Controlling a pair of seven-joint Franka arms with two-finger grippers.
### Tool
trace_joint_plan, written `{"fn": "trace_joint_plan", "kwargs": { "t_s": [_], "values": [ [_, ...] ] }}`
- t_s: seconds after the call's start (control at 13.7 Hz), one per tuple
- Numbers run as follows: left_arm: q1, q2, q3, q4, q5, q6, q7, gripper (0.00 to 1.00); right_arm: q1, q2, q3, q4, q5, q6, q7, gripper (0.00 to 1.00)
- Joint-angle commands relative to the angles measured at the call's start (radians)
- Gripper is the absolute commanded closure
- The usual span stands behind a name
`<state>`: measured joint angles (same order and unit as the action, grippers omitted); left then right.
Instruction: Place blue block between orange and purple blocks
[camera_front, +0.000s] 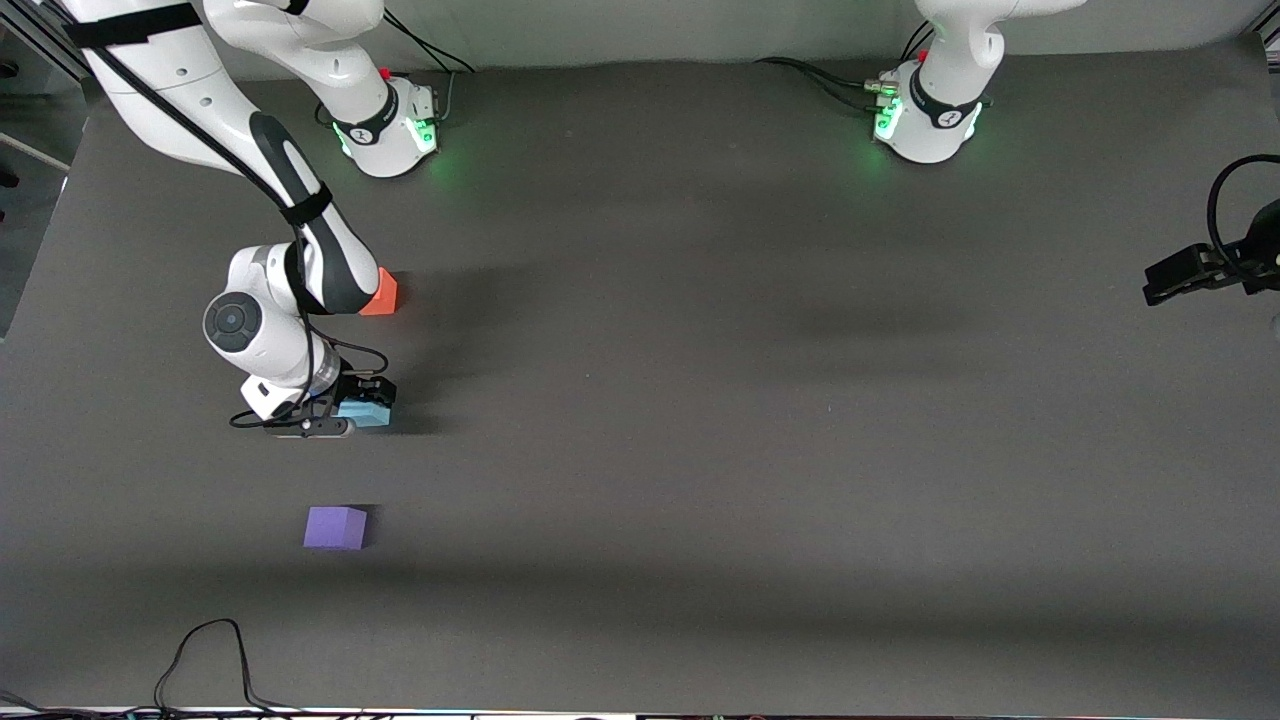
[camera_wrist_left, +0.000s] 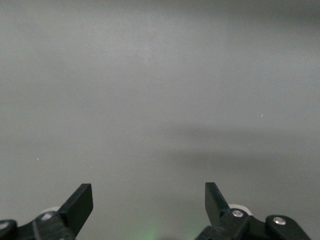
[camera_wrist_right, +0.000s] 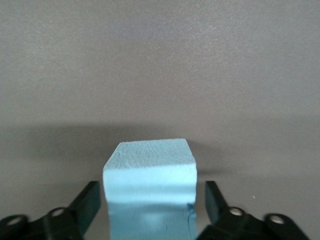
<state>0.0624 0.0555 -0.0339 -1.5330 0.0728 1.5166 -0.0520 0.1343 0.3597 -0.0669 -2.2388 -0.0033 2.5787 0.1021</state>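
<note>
The light blue block (camera_front: 366, 411) rests on the dark table between the orange block (camera_front: 381, 295) and the purple block (camera_front: 335, 527); the orange one is farther from the front camera and partly hidden by the right arm. My right gripper (camera_front: 352, 408) is down at the blue block. In the right wrist view the blue block (camera_wrist_right: 149, 190) stands between the gripper's (camera_wrist_right: 150, 202) open fingers, with a small gap on each side. My left gripper (camera_front: 1162, 286) waits at the left arm's end of the table, open and empty in its wrist view (camera_wrist_left: 149, 202).
The table (camera_front: 700, 400) is a dark grey mat. A black cable (camera_front: 205, 660) loops at the edge nearest the front camera, near the purple block. The arm bases (camera_front: 395, 130) stand along the edge farthest from the camera.
</note>
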Motion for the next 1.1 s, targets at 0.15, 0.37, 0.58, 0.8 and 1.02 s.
{"fn": "trace_joint_plan", "kwargs": {
  "t_s": [0.15, 0.37, 0.58, 0.8, 1.02],
  "values": [
    [-0.003, -0.006, 0.002, 0.024, -0.013, -0.012, 0.018, 0.00, 0.007, -0.328, -0.007, -0.004, 0.029, -0.298, -0.022, 0.00],
    [-0.003, -0.006, 0.000, 0.027, -0.015, -0.004, 0.017, 0.00, 0.007, -0.528, -0.031, 0.010, 0.032, -0.464, -0.024, 0.00],
    [-0.004, 0.000, -0.001, 0.037, -0.019, -0.003, 0.017, 0.00, 0.005, -0.616, -0.040, 0.131, 0.034, -0.697, -0.031, 0.00],
    [-0.003, -0.002, -0.001, 0.037, -0.019, -0.012, 0.018, 0.00, -0.004, -0.619, -0.051, 0.281, 0.034, -0.902, -0.033, 0.00],
    [-0.003, -0.002, -0.001, 0.039, -0.019, -0.016, 0.018, 0.00, -0.004, -0.622, -0.051, 0.330, 0.034, -0.960, -0.033, 0.00]
  ]
}}
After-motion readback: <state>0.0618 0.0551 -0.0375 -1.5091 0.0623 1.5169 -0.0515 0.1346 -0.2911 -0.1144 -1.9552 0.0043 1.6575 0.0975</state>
